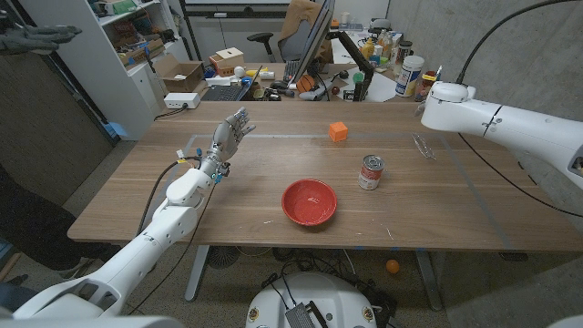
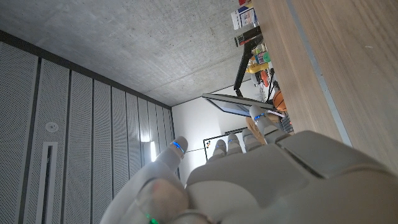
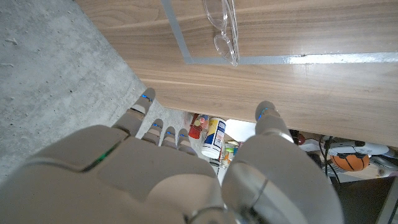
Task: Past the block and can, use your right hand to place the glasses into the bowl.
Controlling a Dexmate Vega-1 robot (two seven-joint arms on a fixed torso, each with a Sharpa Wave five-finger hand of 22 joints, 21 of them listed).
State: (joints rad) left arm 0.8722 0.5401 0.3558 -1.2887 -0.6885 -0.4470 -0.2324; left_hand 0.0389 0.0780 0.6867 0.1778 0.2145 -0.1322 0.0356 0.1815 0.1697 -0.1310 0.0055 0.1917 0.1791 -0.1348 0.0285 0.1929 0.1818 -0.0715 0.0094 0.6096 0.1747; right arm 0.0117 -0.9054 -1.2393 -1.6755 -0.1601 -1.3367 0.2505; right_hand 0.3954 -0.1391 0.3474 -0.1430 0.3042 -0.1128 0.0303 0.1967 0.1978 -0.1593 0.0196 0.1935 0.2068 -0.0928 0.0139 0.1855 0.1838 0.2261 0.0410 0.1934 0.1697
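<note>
The right hand (image 3: 186, 180) was held open and empty beyond the glasses (image 1: 422, 145), positioned for a grasp, while the bowl (image 1: 309, 201) waited past the can (image 1: 370, 171).

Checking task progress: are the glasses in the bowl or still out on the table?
Out. The glasses lie on the table, apart from the red bowl, which looks empty.

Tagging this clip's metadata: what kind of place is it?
Likely a robotics lab or workshop: bare concrete wall, cluttered bench with a monitor and boxes, storage shelves behind the wooden table.
</note>
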